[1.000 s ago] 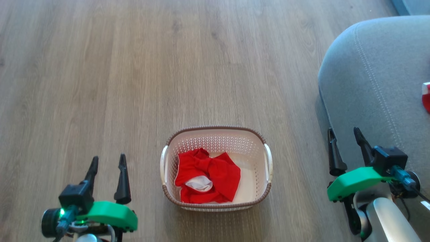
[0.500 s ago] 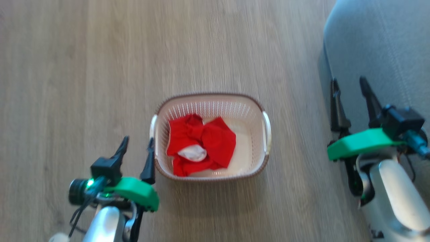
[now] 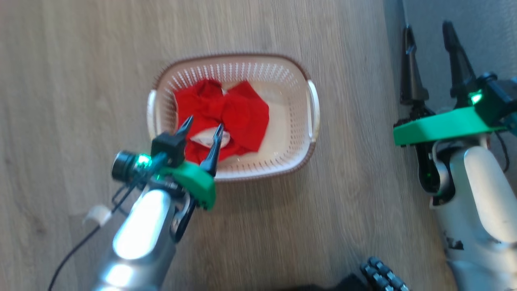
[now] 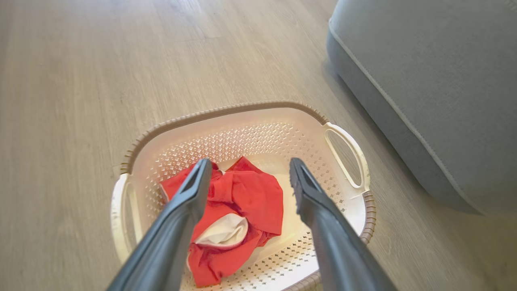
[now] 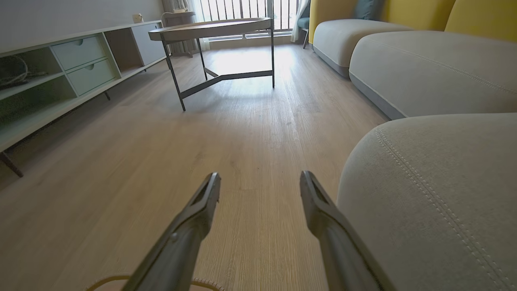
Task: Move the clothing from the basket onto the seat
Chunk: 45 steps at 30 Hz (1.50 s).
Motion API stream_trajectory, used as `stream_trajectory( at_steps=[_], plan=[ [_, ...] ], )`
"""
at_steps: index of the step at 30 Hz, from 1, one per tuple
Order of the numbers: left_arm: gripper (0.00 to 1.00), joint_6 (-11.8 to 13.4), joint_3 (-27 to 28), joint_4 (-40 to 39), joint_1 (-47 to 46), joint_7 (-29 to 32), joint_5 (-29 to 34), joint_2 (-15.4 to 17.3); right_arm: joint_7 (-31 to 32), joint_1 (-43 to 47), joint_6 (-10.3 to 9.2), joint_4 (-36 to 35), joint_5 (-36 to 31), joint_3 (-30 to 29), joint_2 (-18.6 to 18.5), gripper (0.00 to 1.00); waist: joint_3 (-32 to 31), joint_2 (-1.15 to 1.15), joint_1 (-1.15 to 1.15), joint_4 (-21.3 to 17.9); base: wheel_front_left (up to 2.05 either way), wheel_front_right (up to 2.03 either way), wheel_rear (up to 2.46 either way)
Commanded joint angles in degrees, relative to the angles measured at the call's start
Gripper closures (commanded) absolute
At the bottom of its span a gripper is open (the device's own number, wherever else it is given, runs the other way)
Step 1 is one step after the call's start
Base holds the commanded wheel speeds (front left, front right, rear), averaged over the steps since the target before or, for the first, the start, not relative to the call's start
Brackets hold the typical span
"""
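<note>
The cream basket (image 3: 291, 121) with a brown rim stands on the wood floor. Red clothing (image 3: 236, 111) with a white patch lies bunched in its left half. My left gripper (image 3: 204, 123) hangs open over the basket's near left part, above the clothing and holding nothing. In the left wrist view its fingers (image 4: 190, 198) frame the clothing (image 4: 252, 198) inside the basket (image 4: 226, 111). The grey seat (image 3: 490, 36) is at the upper right, with my right gripper (image 3: 428, 27) open and empty at its edge. The right wrist view shows that gripper (image 5: 260, 175) beside the seat (image 5: 436, 194).
Bare wood floor (image 3: 72, 81) surrounds the basket. A round-topped table (image 5: 210, 30) on thin legs stands farther off, a low cabinet (image 5: 60, 68) runs along the left wall, and more grey cushions (image 5: 436, 64) continue beyond the seat. A dark part of my base (image 3: 381, 273) shows at the bottom edge.
The head camera has tipped down, so the whole picture has shifted. My left gripper has moved from left of the basket to over the clothing. Both grippers stay open.
</note>
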Motion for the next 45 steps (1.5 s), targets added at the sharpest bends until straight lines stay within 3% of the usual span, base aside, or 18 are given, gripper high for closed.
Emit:
stream_trajectory(
  at_steps=[1, 8, 18, 25, 30, 45],
  plan=[
    [0.00, -0.21, 0.47, 0.03, -1.62, -0.29, 0.21, 0.30, -0.28, -0.43, 0.40, -2.24, 0.50, 1.36, 0.79, 0.00, 4.44, 0.00, -0.01, -1.95, 0.00, 0.00, 0.00],
    [0.00, -1.26, -5.52, 10.81, -11.53, -0.29, 2.72, 0.30, -0.28, -4.49, 0.40, -4.21, 0.90, 2.73, 2.54, 0.00, 11.40, 0.00, -0.01, -4.91, 0.00, 0.00, 0.00],
    [0.00, -1.76, -9.19, 21.88, -23.08, -0.14, 5.75, 0.65, -0.28, -8.49, 0.40, -7.36, 2.17, 3.83, 4.31, 0.00, 19.15, 0.00, -0.01, -9.42, 0.00, 0.00, 0.00],
    [0.00, -2.01, -11.90, 30.20, -30.88, 3.06, 8.20, 1.81, -0.28, -10.01, 0.40, -9.15, 5.39, 4.83, 4.67, 0.00, 24.27, 0.00, -0.01, -13.15, 0.00, 0.00, 0.00],
    [0.00, -2.00, -13.89, 34.40, -33.94, 5.10, 9.74, 2.14, -0.28, -9.45, 0.40, -9.53, 7.56, 4.36, 4.69, 0.00, 25.63, 0.00, -0.01, -13.79, 0.00, 0.00, 0.00],
    [0.00, 2.44, -20.19, 38.52, -37.67, 16.84, 14.75, 4.03, -0.28, -7.18, 0.40, -9.90, 10.25, 3.27, 4.70, 0.00, 27.04, 0.00, -0.01, -14.44, 0.00, 0.00, 0.00]
  ],
)
